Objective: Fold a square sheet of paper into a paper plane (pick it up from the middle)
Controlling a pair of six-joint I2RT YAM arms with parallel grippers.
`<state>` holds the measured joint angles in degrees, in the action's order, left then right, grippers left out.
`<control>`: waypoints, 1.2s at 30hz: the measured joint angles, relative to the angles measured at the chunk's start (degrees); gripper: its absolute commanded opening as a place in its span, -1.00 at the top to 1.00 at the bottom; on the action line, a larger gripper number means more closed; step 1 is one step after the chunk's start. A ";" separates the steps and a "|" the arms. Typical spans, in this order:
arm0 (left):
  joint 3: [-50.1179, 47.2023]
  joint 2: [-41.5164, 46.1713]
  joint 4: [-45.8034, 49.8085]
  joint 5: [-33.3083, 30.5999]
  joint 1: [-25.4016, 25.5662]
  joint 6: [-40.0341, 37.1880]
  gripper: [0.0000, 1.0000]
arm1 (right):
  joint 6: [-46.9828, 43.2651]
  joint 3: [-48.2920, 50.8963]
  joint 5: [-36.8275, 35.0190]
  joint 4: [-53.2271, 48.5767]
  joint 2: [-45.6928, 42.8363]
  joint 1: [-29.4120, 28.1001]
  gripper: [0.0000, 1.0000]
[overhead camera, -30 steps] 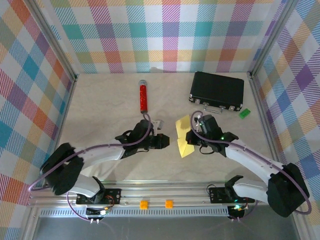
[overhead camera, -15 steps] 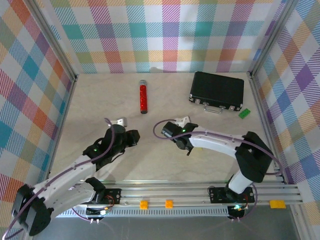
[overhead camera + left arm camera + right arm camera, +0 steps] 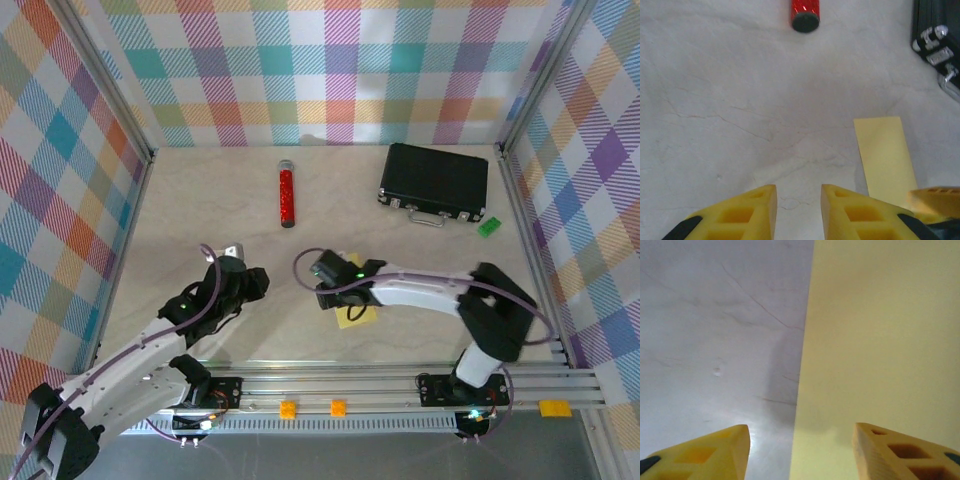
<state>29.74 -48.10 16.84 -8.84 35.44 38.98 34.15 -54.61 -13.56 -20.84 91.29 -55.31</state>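
L claw (image 3: 797, 192): jaws were only a narrow gap apart, nothing between them, bare table (image 3: 715, 100) below. Just to its right & a bit ahead lay the folded yellow sheet of paper (image 3: 885, 155), flat, apart from its fingers. R claw (image 3: 800, 427): jaws stood wide, nothing gripped. The sheet's long edge ran between them, so one finger (image 3: 900, 450) was over the paper & the other over the table; touching or not, I cannot tell. Far ahead of the L claw was the red cylinder (image 3: 805, 12), ahead-right the black case (image 3: 937, 40). The green block (image 3: 488, 227) sat near the case, well apart from both claws.
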 measured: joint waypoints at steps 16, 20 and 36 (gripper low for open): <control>5.27 -36.15 -23.41 31.58 2.05 4.22 0.42 | 8.92 23.87 35.76 21.40 -12.79 27.63 0.80; 6.60 -39.45 -26.12 33.92 2.36 6.80 0.36 | 9.42 23.10 39.87 22.97 -7.96 27.78 0.84; 8.81 -49.16 -33.73 36.13 5.09 13.99 0.23 | 13.44 25.05 44.06 28.33 -1.42 29.86 0.82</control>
<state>38.54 -97.25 -16.88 27.29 40.53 52.97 47.59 -29.56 30.50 7.49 89.86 -25.45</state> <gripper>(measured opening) 0.384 0.086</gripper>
